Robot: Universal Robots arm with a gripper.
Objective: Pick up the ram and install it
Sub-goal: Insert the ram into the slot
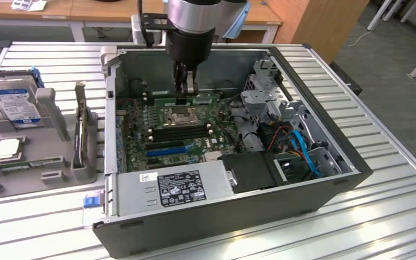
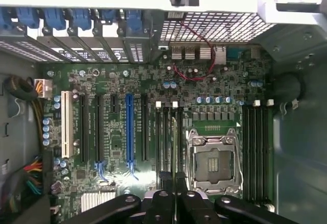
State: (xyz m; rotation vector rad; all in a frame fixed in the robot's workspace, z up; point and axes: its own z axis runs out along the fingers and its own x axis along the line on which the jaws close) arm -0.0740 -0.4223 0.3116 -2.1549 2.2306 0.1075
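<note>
The black end effector [image 1: 186, 89], fingers nearly together, grips the long thin green circuit-board ram stick [image 1: 206, 98] over the black motherboard memory slots [image 2: 159, 137] inside the open grey computer case [image 1: 229, 230].

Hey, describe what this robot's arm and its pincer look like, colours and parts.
The arm ends in a shiny silver cylinder, followed by a black cylindrical body. A black bracket and a dark cable sit beside it. The pincer is black and narrow, and its linkage bars are studded with silver screw heads.
</note>
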